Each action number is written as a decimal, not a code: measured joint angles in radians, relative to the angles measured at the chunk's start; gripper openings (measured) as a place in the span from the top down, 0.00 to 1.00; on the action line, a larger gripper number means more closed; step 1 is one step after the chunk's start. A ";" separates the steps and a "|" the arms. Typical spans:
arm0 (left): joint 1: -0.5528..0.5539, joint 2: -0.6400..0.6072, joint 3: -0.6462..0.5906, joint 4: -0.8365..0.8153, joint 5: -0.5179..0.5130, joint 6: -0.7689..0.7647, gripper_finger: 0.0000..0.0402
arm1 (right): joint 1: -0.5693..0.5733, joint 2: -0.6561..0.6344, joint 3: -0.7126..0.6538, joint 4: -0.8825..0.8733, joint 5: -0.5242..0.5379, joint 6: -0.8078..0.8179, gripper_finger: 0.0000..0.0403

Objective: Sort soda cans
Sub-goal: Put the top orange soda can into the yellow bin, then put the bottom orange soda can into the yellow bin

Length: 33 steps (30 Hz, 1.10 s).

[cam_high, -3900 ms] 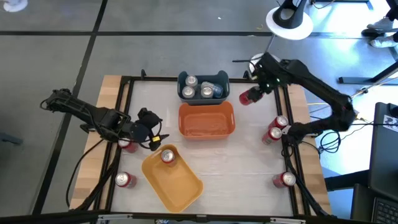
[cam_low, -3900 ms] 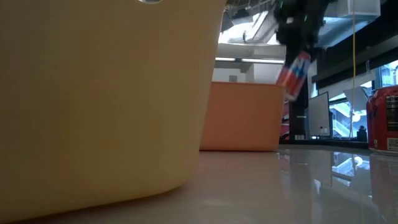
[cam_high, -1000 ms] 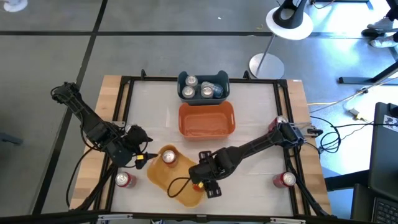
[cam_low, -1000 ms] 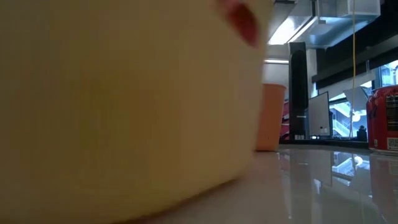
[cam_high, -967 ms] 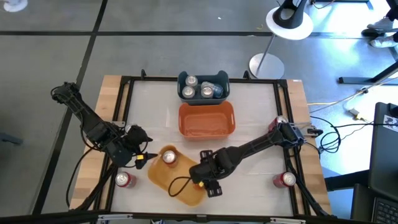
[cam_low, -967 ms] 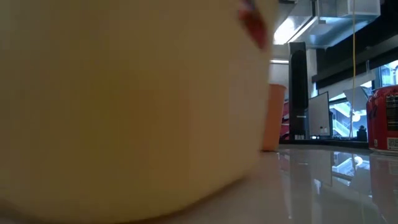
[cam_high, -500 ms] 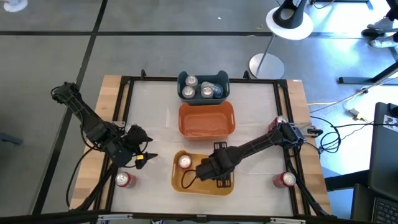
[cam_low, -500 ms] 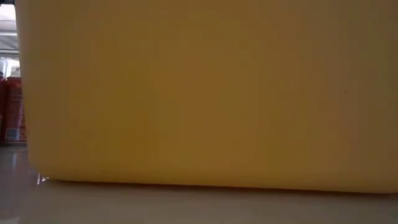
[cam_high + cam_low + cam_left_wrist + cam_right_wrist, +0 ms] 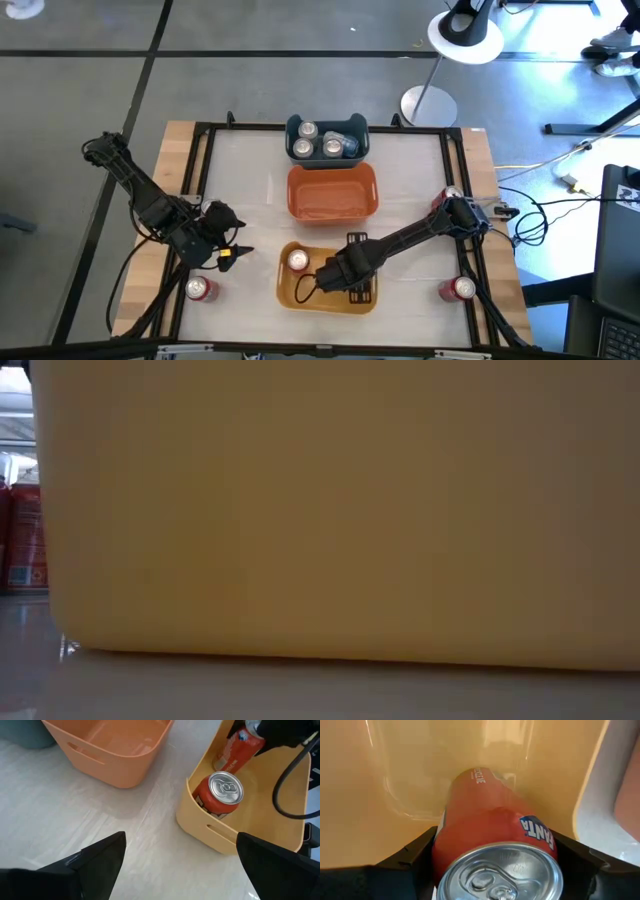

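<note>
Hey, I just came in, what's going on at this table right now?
The robot is sorting soda cans into bins. Its right claw is down inside the yellow bin, opening around an orange Fanta can. Another can already stands upright in that bin. The left claw waits open over the table's left side. The orange bin looks empty, and several cans sit in the blue bin.

**Readable text: one brand name**

"FANTA" stands in white letters on a blue patch on the red soda can (image 9: 495, 845) lying between the fingers of the right end effector (image 9: 495, 865). Farther from the end effector along the can's side runs a small white line of print, too small to read. No other wording is legible.
</note>
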 joint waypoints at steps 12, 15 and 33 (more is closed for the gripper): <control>0.000 0.000 0.000 0.011 0.000 0.065 0.09 | -0.001 0.001 0.092 -0.071 -0.002 0.022 0.05; 0.012 0.000 0.000 0.013 0.000 0.086 0.09 | 0.004 0.001 0.177 -0.143 -0.022 0.029 0.07; -0.036 0.017 0.168 -0.086 0.540 -0.225 0.09 | 0.056 -0.011 0.365 -0.037 0.296 0.051 0.08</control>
